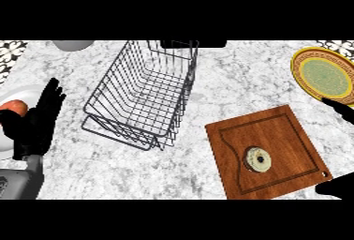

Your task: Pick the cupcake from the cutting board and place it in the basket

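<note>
On the white marble counter (228,79) the cupcake (259,159) sits on the wooden cutting board (276,129), and nothing touches it. The right hand (340,111) shows at the right edge, spread open and empty, probably ready to reach in. The wire basket (131,101) lies well apart, leftward. The left hand (38,122) rests open at the left edge, out of the way.

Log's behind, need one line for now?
cupcake on cutting board; basket empty; left hand open, resting; right hand open beside board
</note>
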Controlling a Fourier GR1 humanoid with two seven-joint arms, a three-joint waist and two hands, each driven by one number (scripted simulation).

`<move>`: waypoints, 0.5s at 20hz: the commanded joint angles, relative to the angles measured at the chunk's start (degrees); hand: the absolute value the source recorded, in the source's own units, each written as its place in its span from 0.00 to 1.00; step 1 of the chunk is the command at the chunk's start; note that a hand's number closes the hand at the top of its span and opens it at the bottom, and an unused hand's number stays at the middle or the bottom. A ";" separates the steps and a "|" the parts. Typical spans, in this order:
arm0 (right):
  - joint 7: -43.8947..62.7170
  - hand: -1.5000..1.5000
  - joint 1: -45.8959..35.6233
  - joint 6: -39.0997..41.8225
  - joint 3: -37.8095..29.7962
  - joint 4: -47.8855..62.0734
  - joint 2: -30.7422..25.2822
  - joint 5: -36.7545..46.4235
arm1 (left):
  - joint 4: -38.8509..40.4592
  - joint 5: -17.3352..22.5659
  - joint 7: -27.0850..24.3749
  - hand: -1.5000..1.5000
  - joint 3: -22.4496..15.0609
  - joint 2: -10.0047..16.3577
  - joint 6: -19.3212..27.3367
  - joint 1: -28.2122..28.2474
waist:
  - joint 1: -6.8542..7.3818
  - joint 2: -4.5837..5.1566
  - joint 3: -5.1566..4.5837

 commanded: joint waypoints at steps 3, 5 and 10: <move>11.64 0.00 0.50 6.45 -5.23 -8.86 0.01 -7.43 | 1.19 -1.55 -1.38 0.50 0.55 -1.95 -1.56 -0.44 | 1.05 0.44 0.20; 8.36 0.00 3.78 3.52 -3.36 -8.27 5.64 -0.35 | 0.55 -3.92 1.72 0.50 -0.51 -3.55 0.15 -2.60 | 1.11 0.47 0.23; 7.19 0.00 6.86 1.66 -5.83 -11.71 11.08 3.11 | -0.67 -4.33 -0.21 0.50 0.78 -4.46 -1.16 0.33 | 1.10 0.43 0.24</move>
